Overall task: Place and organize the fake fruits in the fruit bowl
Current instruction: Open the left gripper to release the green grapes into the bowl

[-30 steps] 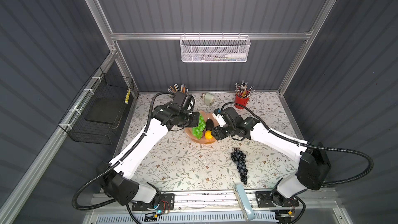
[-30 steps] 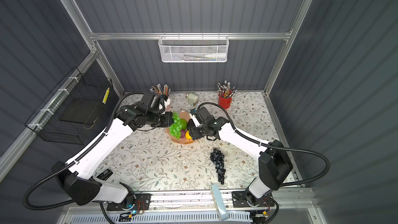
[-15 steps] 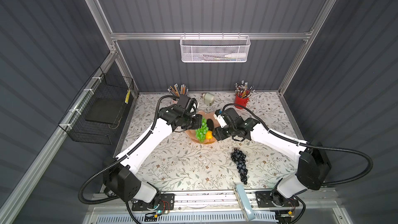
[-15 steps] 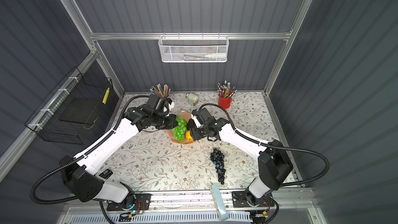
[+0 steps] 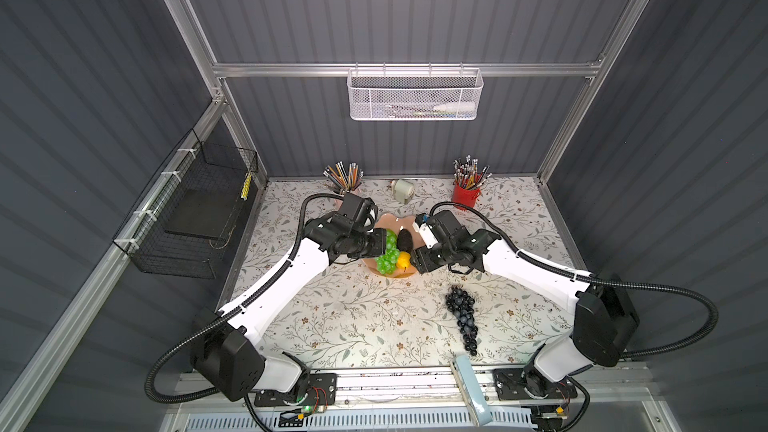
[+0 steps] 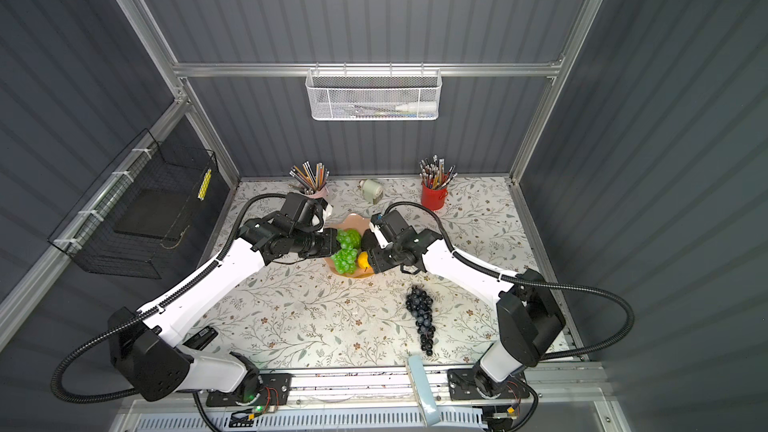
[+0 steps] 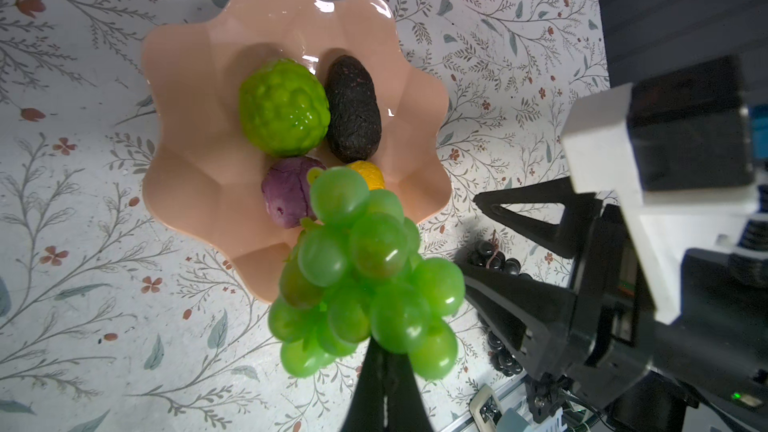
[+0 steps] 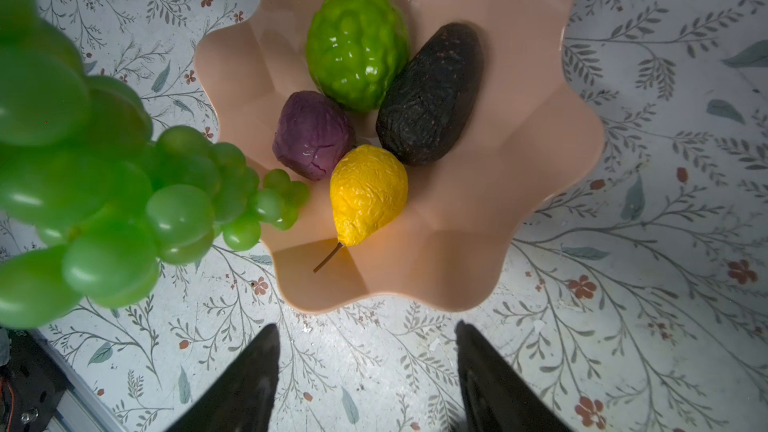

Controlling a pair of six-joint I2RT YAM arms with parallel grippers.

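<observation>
The peach-pink fruit bowl [image 7: 199,118] [image 8: 519,160] [image 5: 390,222] holds a bumpy lime-green ball [image 7: 284,108] [image 8: 357,48], a dark avocado [image 7: 353,110] [image 8: 430,95], a purple ball [image 7: 286,191] [image 8: 311,135] and a yellow fruit [image 8: 365,197] [image 5: 403,261]. My left gripper [image 7: 385,361] is shut on the green grape bunch [image 7: 365,276] [image 5: 387,253] [image 6: 347,251], which hangs over the bowl's rim. My right gripper [image 8: 365,328] [image 7: 469,234] stands open and empty above the table beside the bowl. The dark grape bunch [image 5: 463,315] [image 6: 422,318] lies on the table.
A red pencil cup [image 5: 466,195], a pink pencil cup [image 5: 345,185] and a small grey sharpener [image 5: 402,190] stand along the back. A black wire basket [image 5: 195,218] hangs on the left wall, and a white mesh basket [image 5: 415,95] hangs on the back wall.
The left arm has shifted a little, and the green grape bunch has drifted slightly toward the table's front edge over the bowl. The right arm has not moved.
</observation>
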